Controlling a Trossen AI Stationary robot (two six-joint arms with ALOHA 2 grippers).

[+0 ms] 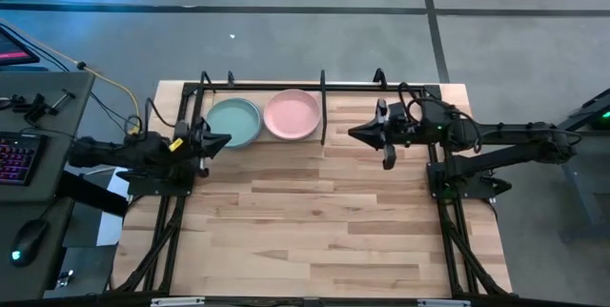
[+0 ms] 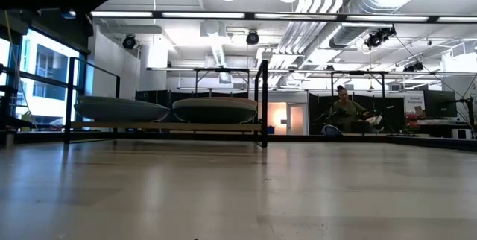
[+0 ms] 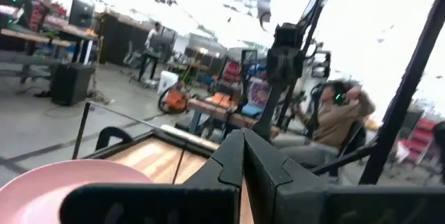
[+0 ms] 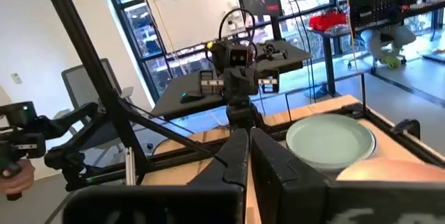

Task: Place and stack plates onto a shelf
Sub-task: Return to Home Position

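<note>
A pale mint plate [image 1: 233,121] and a pink plate [image 1: 292,114] rest side by side on the shelf [image 1: 276,85] at the table's far edge. In the low view both plates [image 2: 119,109] [image 2: 215,109] sit on the shelf's light-wood board [image 2: 164,126]. My left gripper [image 1: 224,140] is shut and hovers just near of the mint plate, pointing toward the table's right. My right gripper [image 1: 353,133] is shut and hovers right of the shelf's end post, pointing left. The right wrist view shows the mint plate [image 4: 330,139] and the pink plate [image 4: 389,172]; the left wrist view shows the pink plate [image 3: 62,182].
Black frame rods run along the table's left and right sides [image 1: 162,240] [image 1: 467,240]. A desk with a keyboard [image 1: 19,154], a mouse [image 1: 29,240] and cables stands off the left edge. People sit in the room beyond the table [image 2: 344,109].
</note>
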